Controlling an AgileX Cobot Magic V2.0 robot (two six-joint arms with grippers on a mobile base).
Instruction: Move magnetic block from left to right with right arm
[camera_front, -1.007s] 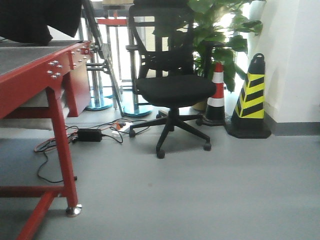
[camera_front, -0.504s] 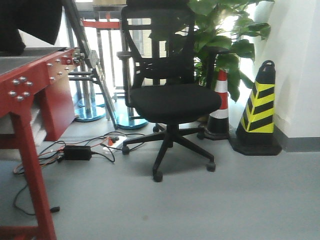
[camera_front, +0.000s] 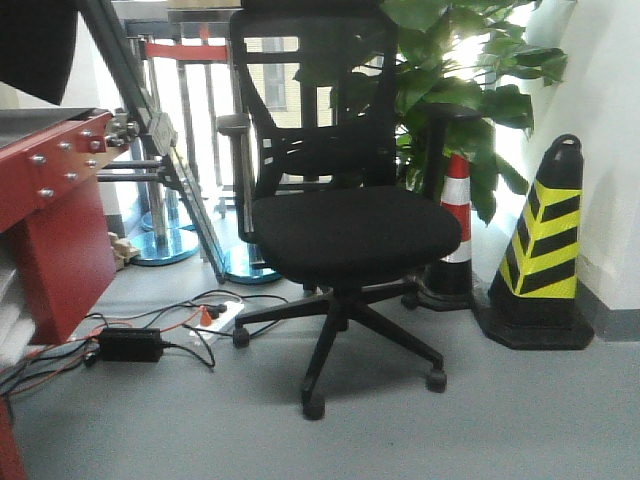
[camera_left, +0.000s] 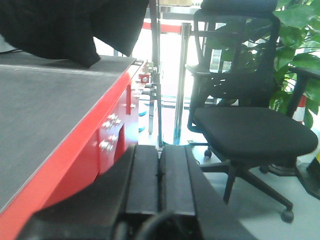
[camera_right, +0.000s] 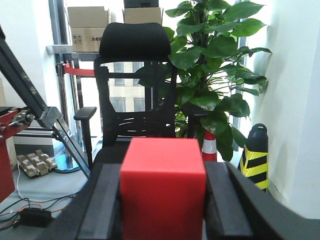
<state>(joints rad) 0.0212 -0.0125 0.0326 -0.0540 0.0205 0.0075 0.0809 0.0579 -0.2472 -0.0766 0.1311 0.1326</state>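
Observation:
In the right wrist view a bright-red cube, the magnetic block (camera_right: 162, 187), fills the space between the two black fingers of my right gripper (camera_right: 162, 200), which is shut on it and holds it off any surface, facing the office chair. In the left wrist view my left gripper (camera_left: 160, 175) is shut, its two flat black pads pressed together with nothing between them, just off the right edge of the red-framed table (camera_left: 50, 110). Neither gripper nor the block shows in the front-facing view.
A black office chair (camera_front: 345, 225) stands straight ahead, with a leafy plant (camera_front: 470, 80) behind it. Beside the white wall are a red-white cone (camera_front: 455, 225) and a yellow-black cone (camera_front: 545, 250). The red table corner (camera_front: 50, 200) is at left; cables and a power brick (camera_front: 130, 345) lie on the floor.
The front-facing view has moved straight in closer: the chair and cones have grown and shifted, and the red table has slid toward the left edge.

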